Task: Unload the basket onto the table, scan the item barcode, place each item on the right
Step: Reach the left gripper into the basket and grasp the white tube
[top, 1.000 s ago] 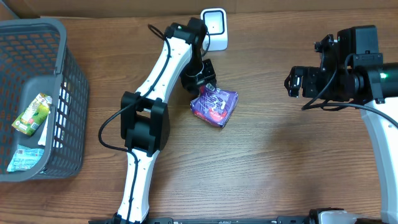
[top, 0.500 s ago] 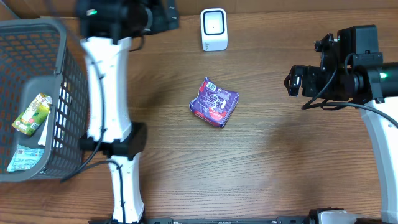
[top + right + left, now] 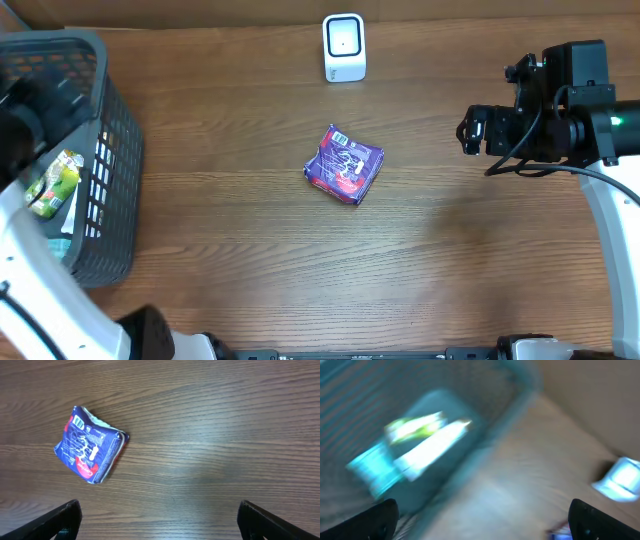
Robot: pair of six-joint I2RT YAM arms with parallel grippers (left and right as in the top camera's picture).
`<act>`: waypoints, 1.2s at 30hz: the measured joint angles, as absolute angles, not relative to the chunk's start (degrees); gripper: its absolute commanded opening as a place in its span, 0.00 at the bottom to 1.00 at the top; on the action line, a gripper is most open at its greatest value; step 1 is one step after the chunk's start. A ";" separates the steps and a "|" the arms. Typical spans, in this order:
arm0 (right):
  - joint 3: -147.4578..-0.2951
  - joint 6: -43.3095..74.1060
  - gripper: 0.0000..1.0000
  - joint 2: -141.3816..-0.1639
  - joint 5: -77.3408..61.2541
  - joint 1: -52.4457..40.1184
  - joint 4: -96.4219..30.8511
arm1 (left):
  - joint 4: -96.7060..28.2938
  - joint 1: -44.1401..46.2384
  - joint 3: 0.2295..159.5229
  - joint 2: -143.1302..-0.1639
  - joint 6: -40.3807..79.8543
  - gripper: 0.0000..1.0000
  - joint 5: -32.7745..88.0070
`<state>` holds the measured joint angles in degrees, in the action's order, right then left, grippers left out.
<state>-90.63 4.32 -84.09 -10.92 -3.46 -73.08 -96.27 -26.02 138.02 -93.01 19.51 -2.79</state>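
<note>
The item, a purple snack packet [image 3: 344, 164], lies alone on the wooden table, well below the white barcode scanner [image 3: 344, 47] at the back edge. In the right wrist view the packet [image 3: 90, 450] sits far ahead and to the left of my open, empty right gripper [image 3: 162, 520]. That gripper [image 3: 478, 130] hovers at the table's right side. My left gripper [image 3: 482, 527] is open and empty in a blurred view over the grey basket [image 3: 485, 425]. From above, the left arm [image 3: 30, 110] is a dark smear at the basket.
The grey mesh basket [image 3: 110, 150] at the far left holds a green packet [image 3: 50, 180] and a teal one [image 3: 38, 252]. The left arm's white links [image 3: 40, 290] run along the lower left corner. Bare wood surrounds the purple packet.
The left gripper opened and let go of the purple packet, then the arm swung fast to the left, out over the basket. The packet stays where it was. The right arm has not moved.
</note>
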 measured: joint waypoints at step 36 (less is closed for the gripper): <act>-90.63 4.29 1.00 -84.93 -12.67 -3.46 -72.88 | -59.64 -42.15 100.42 -121.95 -9.34 0.98 11.53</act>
